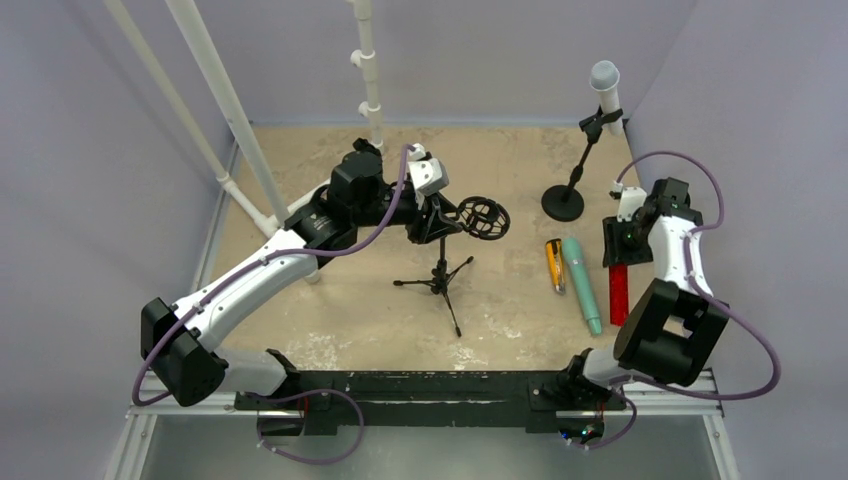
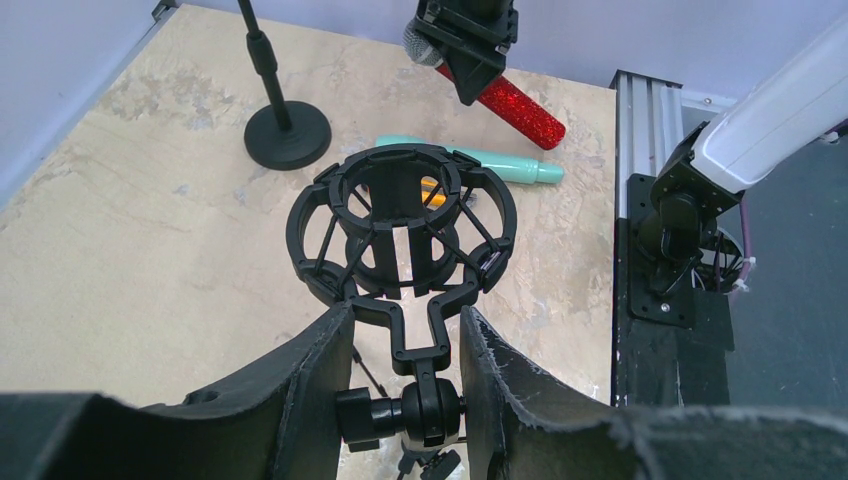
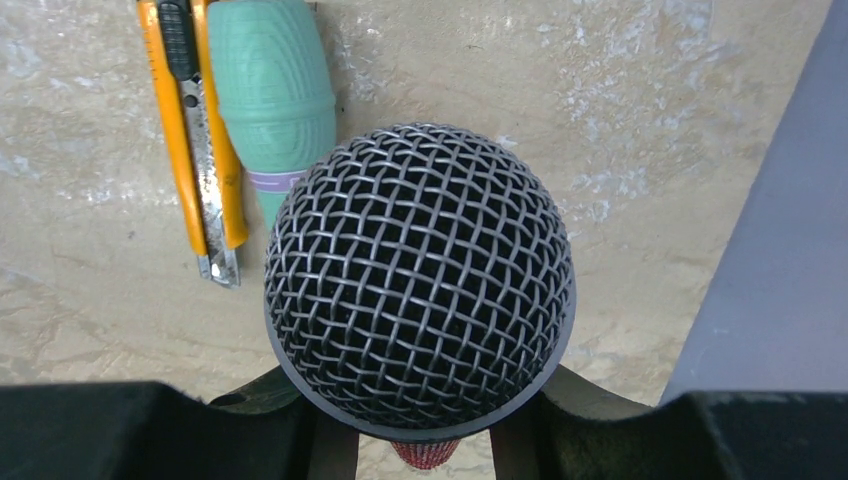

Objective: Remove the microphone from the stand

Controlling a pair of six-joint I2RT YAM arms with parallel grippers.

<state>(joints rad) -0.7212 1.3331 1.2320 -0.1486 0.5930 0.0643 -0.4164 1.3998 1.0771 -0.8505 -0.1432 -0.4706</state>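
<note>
Slippage is the risk: the right gripper [image 1: 626,238] clamps the red microphone [image 3: 420,275] just below its mesh head, clear of the shock mount [image 2: 400,158], at the table's right side. The left gripper [image 2: 405,370] seemingly pinches the mount's stem; tugging could topple the tripod stand [image 1: 440,275].

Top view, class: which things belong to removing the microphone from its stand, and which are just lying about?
Job: red microphone, held by right gripper; shock-mount stand, held by left gripper.
Lying about: teal microphone; utility knife; round-base stand with its white microphone.
</note>
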